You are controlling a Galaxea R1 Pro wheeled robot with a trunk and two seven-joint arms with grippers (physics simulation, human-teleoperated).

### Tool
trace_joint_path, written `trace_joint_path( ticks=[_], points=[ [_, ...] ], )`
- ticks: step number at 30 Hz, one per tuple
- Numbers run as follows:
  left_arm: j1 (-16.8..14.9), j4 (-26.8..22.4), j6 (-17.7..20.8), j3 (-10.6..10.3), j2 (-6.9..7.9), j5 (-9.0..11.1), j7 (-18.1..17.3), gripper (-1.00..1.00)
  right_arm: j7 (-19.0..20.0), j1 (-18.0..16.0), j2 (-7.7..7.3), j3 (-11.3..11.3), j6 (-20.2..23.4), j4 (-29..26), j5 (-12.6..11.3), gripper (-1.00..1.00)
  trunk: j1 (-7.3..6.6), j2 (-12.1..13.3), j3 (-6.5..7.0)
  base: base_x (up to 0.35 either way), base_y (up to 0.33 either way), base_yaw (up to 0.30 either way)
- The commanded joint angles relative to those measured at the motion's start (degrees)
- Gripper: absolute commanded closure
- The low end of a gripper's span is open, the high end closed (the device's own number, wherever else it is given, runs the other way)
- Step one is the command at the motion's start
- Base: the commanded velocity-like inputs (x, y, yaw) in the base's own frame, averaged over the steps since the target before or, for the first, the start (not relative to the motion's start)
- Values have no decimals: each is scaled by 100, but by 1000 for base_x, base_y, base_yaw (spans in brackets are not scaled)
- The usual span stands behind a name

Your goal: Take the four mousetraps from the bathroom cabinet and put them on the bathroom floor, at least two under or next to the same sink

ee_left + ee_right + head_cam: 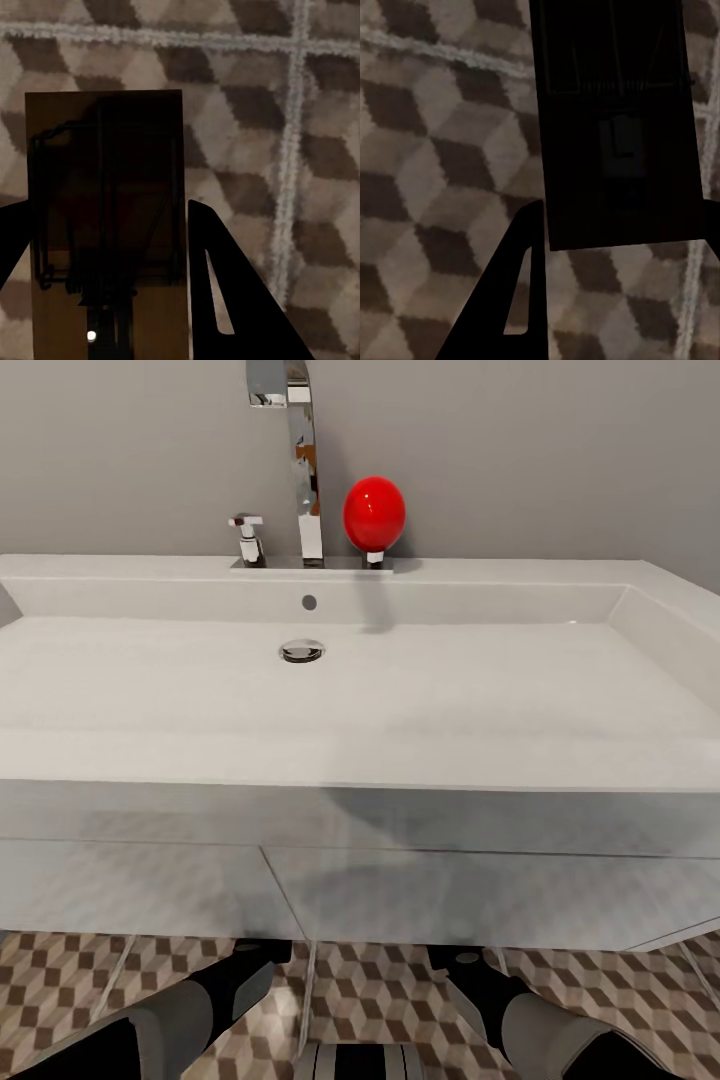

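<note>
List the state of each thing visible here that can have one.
Sink: empty, dry, tap not running.
Left hand: shut on a tan mousetrap above the tiled floor.
Right hand: shut on a dark mousetrap.

A wide white rectangular sink (pixel 360 690) sits atop a white wall-hung vanity, with a tall chrome angular tap (pixel 298 460) and a red ball-shaped knob (pixel 374 513) at its back edge and a round chrome drain in its basin. Below it spreads the bathroom floor (pixel 380 990), tiled in a brown, beige and white cube pattern. One flat brown mousetrap (pixel 105 225), wire frame visible, stands out against the tiles; a second mousetrap (pixel 615 127), darker and in shadow, shows over the same patterned floor.
</note>
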Motion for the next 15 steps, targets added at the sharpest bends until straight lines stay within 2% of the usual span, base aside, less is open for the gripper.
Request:
trace_joint_path(
  ticks=[1, 15],
  points=[
    [-171, -7, 1, 3, 3, 35, 31, 100, -19, -66, 3, 88, -9, -45, -27, 100, -2, -2, -2, 0, 0, 0],
    [-171, -7, 1, 4, 11, 35, 24, 100, -25, -66, 5, 120, -144, -48, -9, 100, -2, -2, -8, 0, 0, 0]
  ],
)
